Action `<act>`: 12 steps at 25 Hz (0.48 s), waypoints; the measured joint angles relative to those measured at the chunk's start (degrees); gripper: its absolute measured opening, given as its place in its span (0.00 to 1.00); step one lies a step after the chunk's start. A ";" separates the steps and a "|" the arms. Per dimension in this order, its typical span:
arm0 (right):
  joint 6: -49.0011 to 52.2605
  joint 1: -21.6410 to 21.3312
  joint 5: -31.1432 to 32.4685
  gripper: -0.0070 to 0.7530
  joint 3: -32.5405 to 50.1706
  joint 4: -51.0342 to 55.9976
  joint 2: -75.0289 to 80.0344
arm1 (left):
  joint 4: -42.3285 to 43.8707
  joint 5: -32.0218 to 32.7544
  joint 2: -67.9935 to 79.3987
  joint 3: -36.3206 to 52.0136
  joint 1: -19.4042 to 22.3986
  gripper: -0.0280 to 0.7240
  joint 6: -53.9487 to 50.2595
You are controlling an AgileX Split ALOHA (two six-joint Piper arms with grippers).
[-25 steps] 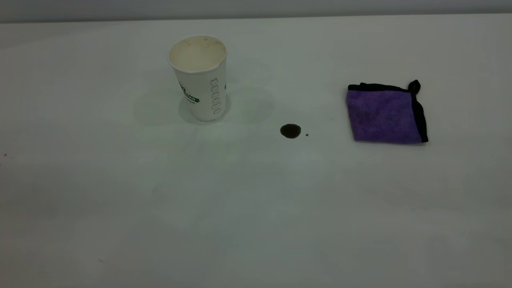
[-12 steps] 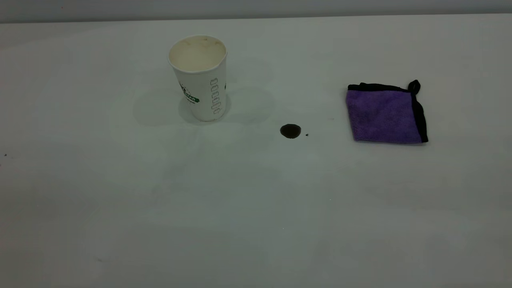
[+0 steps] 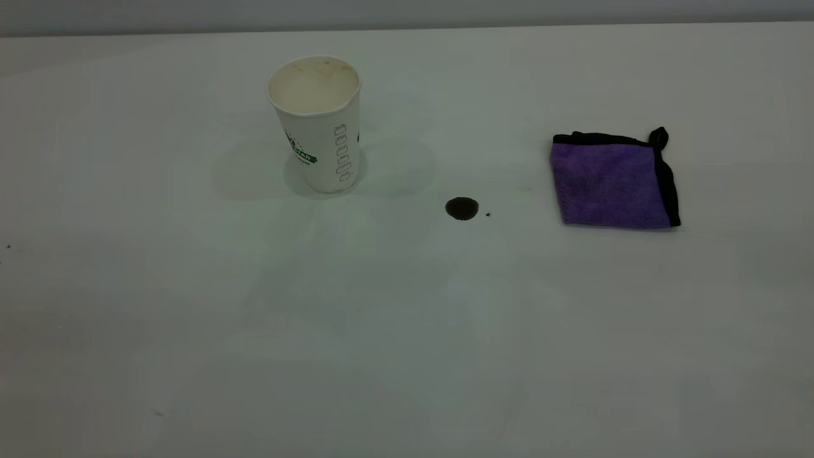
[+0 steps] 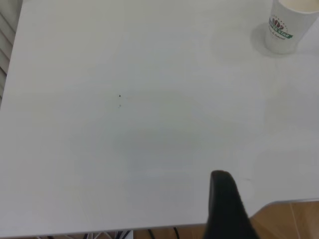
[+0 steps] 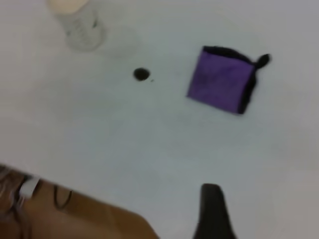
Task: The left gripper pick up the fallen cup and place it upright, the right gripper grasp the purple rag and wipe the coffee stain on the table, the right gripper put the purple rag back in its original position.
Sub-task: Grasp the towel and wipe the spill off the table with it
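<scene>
The white paper cup (image 3: 316, 121) with green lettering stands upright on the white table (image 3: 381, 331), mouth up, at the back left. The dark brown coffee stain (image 3: 462, 208) lies to its right, with a tiny speck beside it. The folded purple rag (image 3: 610, 181) with black trim lies flat farther right. Neither arm shows in the exterior view. Only a black tip of the left gripper (image 4: 222, 177) shows in its wrist view, far from the cup (image 4: 289, 25). Only a black tip of the right gripper (image 5: 211, 189) shows, above the table and well short of the rag (image 5: 223, 85) and the stain (image 5: 141, 74).
The table's edge, with the wooden floor (image 4: 294, 219) beyond it, lies close to the left gripper. The right wrist view shows another table edge with floor (image 5: 75, 214) and cables below it.
</scene>
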 joint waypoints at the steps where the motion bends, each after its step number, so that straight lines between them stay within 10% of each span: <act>1: -1.92 0.00 -1.08 0.80 -0.34 1.39 3.61 | 0.00 0.00 0.00 0.00 0.00 0.69 0.00; 12: -20.97 0.83 -18.37 0.79 -8.18 14.26 43.90 | 0.00 0.00 0.00 0.00 0.00 0.69 0.00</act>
